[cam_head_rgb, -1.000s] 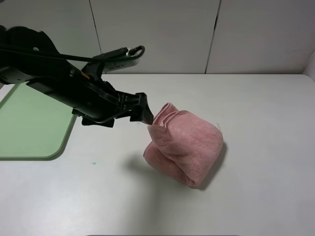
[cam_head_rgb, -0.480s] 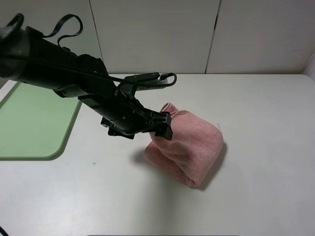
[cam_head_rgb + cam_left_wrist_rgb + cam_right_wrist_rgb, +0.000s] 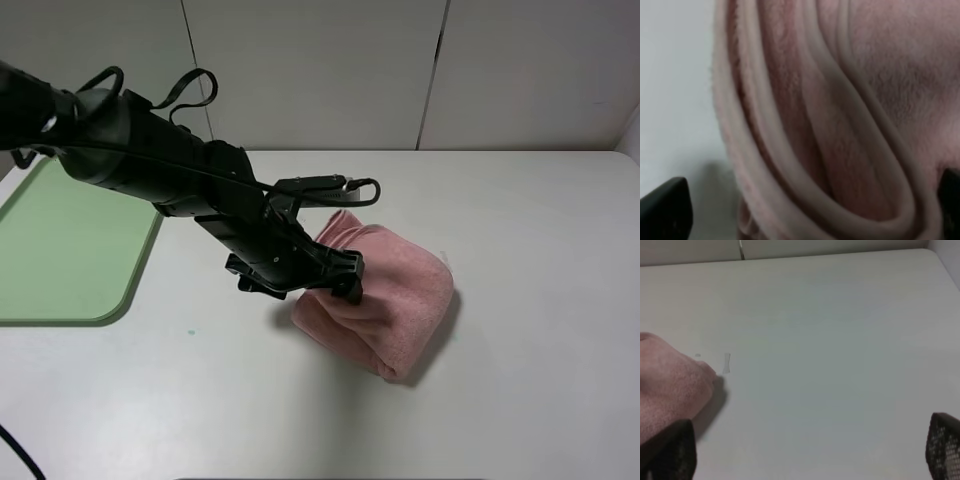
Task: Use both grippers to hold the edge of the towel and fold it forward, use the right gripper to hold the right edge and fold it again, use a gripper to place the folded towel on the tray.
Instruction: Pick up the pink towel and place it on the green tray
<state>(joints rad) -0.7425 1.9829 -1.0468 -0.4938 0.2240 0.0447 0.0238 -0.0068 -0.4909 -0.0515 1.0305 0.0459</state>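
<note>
No brand, label or writing can be read anywhere. Nearest the camera, the folded pink towel (image 3: 385, 300) lies bundled on the white table (image 3: 540, 300) a little right of its middle, its long axis running diagonally from the far-left to the near-right, with the stacked hem edges (image 3: 805, 150) facing the left arm. The left gripper (image 3: 340, 280) reaches over the bundle's left end, jaws spread wide on either side of the layered folds and not closed on them. The right gripper (image 3: 810, 450) hangs over bare table beside the towel, jaws wide apart, holding nothing. Farther left, the green tray (image 3: 60, 250) sits at the table's edge, well apart from the towel.
</note>
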